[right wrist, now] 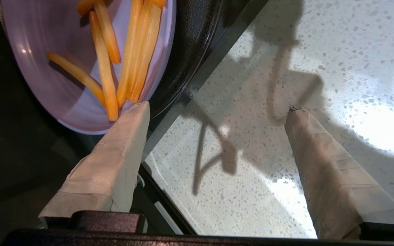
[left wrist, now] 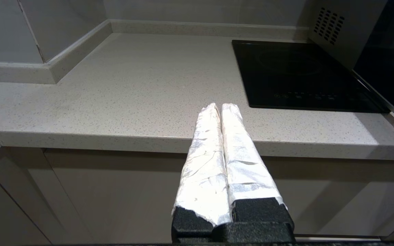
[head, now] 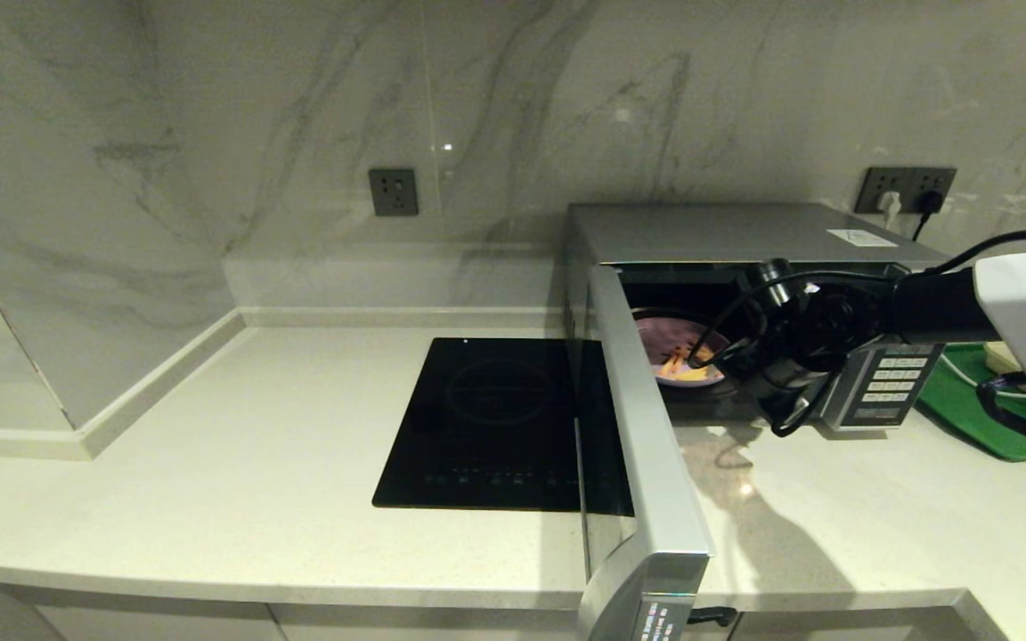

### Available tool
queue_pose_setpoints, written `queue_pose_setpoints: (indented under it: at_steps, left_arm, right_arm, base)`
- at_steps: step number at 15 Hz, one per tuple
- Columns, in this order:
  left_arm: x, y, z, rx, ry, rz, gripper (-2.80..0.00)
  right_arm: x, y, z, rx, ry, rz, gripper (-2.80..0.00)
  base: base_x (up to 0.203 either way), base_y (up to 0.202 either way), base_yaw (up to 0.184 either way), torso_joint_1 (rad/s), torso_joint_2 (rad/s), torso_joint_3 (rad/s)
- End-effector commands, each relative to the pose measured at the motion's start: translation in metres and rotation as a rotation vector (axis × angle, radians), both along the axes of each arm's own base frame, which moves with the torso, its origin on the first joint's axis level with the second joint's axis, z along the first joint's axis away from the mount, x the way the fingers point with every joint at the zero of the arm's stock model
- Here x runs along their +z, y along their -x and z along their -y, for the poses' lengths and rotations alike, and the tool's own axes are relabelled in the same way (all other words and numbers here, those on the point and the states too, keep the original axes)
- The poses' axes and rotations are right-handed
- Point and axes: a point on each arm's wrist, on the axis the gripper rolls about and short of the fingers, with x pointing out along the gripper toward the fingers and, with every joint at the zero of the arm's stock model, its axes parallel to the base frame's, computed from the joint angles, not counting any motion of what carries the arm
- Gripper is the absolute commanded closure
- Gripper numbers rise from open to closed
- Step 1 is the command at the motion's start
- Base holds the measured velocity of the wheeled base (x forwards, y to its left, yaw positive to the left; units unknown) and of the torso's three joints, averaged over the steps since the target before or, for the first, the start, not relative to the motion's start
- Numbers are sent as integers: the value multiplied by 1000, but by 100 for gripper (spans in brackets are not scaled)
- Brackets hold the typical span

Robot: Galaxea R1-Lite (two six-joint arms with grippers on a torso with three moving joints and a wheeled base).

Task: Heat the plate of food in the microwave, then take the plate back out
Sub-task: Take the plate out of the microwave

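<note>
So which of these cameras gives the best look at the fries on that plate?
The right wrist view: the fries fill its corner, each strip distinct on the lavender plate, beside the open right gripper. The head view shows only a small orange patch inside the microwave. The left wrist view shows none.

The right pincer (right wrist: 217, 107) is spread wide on an outstretched arm; the left pincer (left wrist: 221, 108) points nearly level, fingers pressed together.
</note>
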Motion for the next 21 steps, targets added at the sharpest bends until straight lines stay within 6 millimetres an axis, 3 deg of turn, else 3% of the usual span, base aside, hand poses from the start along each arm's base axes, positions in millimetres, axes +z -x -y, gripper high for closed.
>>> queue_pose_setpoints:
  at_steps: [1, 8, 21]
  left_arm:
    - [0, 0, 0, 1, 1, 0, 0]
    - [0, 0, 0, 1, 1, 0, 0]
    - [0, 0, 0, 1, 1, 0, 0]
  right_arm:
    - [-8, -8, -2, 3, 5, -5, -280]
    - [-16, -24, -4, 13, 20, 15, -280]
    - [-15, -26, 4, 0, 117, -43, -280]
  base:
    - [0, 0, 0, 0, 0, 0]
    - [0, 0, 0, 0, 0, 0]
    - [0, 0, 0, 0, 0, 0]
